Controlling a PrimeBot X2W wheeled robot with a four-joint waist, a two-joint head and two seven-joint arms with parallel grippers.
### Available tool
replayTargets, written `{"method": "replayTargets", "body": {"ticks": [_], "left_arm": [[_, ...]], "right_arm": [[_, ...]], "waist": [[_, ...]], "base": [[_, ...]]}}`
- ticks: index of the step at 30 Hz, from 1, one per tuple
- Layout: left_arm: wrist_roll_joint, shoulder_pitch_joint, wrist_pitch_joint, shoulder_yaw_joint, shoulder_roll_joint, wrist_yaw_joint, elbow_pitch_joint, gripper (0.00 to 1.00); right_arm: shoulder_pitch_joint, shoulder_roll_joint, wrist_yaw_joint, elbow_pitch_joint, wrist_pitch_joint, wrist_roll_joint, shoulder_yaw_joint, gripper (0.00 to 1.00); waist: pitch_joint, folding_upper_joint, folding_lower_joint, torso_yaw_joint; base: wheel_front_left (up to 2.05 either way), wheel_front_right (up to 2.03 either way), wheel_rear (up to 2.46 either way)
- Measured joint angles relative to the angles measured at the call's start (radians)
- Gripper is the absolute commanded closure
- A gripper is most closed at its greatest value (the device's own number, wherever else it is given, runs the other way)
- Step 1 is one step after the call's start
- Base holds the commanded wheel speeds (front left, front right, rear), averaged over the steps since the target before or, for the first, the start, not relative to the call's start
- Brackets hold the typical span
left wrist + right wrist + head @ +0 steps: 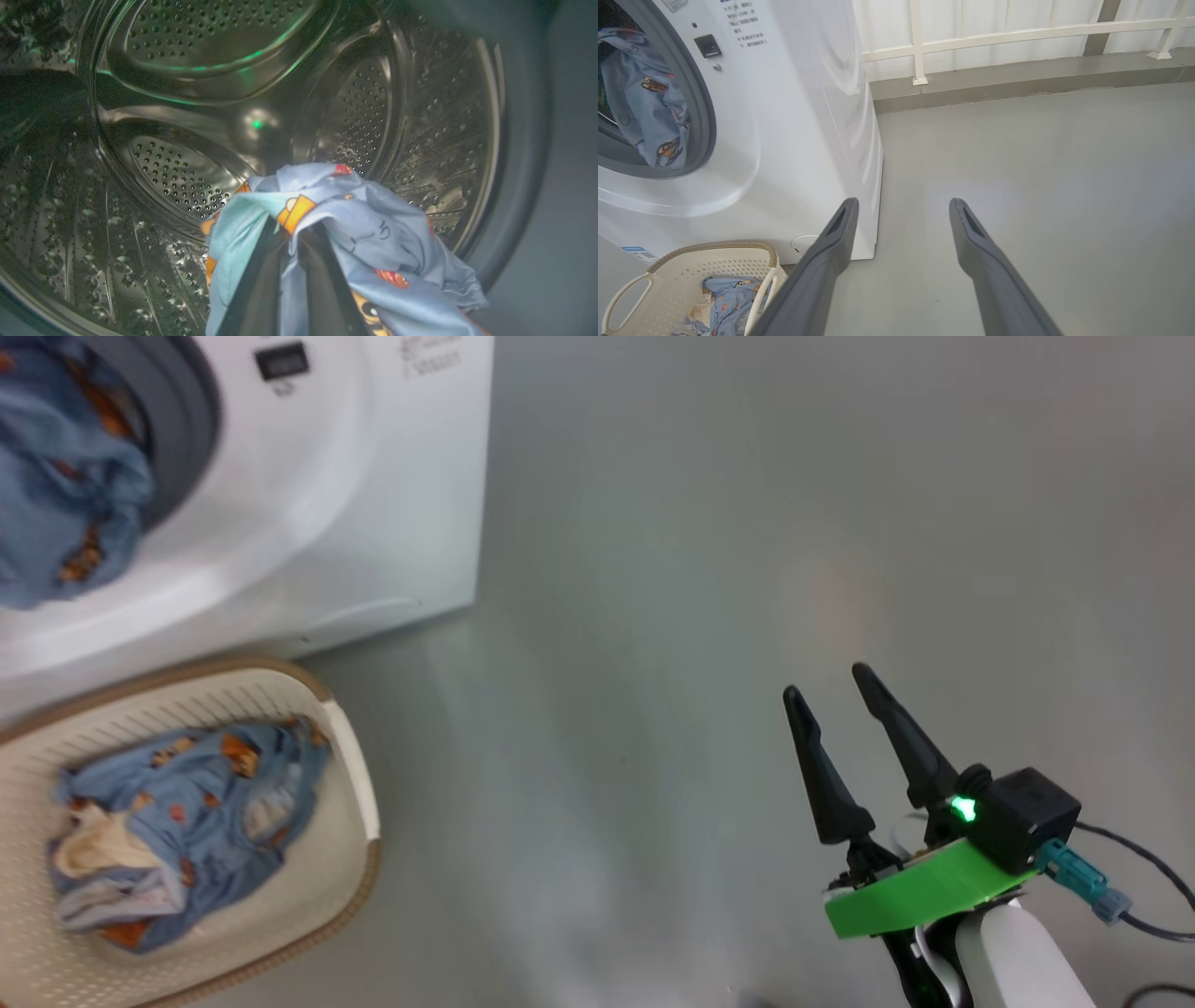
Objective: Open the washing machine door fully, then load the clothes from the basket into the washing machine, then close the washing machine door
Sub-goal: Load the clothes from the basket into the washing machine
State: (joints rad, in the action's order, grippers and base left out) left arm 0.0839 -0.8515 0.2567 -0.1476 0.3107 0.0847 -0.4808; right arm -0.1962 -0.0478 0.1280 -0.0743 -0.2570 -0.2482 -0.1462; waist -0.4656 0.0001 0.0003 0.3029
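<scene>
Pushing the clothes (373,224) pinched in the left gripper (289,228) deeper into the washing machine (373,476) drum (187,177) before letting go should stop them draping over its seal (707,116), while the right gripper (825,679) waits spread and empty beside the machine.

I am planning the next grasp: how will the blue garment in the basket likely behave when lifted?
Probably floppy: the basket garment lies crumpled in the basket, and the held garment in the left gripper drapes limply around it. Likely light, being thin fabric. Its loose edges may trail over the basket rim.
</scene>
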Motion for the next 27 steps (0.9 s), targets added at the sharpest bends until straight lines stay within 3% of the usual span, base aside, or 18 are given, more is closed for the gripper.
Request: {"method": "replayTargets", "body": {"ticks": [13, 27], "left_arm": [[-0.016, -0.213, 0.000, -0.028, 0.059, -0.001, -0.086, 1.00], [-0.031, -0.500, 0.000, -0.030, 0.123, -0.011, -0.122, 1.00]], "right_arm": [[-0.048, 0.001, 0.000, 0.015, 0.000, 0.019, -0.011, 0.00], [-0.050, 0.002, 0.000, 0.012, 0.000, 0.034, -0.080, 0.00]], "waist": [[-0.215, 0.0000, -0.0001, 0.050], [-0.319, 0.0000, -0.0002, 0.063]], "base": [[0.00, 0.00, 0.00], [0.00, 0.00, 0.00]]}}
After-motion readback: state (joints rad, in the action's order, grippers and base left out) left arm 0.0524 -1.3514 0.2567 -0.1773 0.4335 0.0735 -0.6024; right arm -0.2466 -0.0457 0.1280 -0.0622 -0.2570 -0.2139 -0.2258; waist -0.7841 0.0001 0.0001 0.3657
